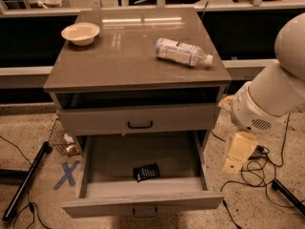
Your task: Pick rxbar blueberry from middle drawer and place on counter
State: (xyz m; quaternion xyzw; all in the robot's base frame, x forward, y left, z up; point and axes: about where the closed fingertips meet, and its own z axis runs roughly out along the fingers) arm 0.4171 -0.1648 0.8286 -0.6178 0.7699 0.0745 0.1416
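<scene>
One small, flat rxbar blueberry (146, 171) in a dark navy-black wrapper lies on the floor of the wide grey-brown middle drawer (143, 205). The drawer stands pulled open, and the bar sits near its front, slightly skewed. My cream-coloured gripper (237, 154) hangs to the right of the cabinet, beside the open drawer and well apart from the bar; whether it is open or closed I cannot tell from here. On the glossy grey-brown counter (119, 66) a clear plastic water bottle (182, 52) lies on its side, with a pale round bowl (80, 32) near the back left corner.
</scene>
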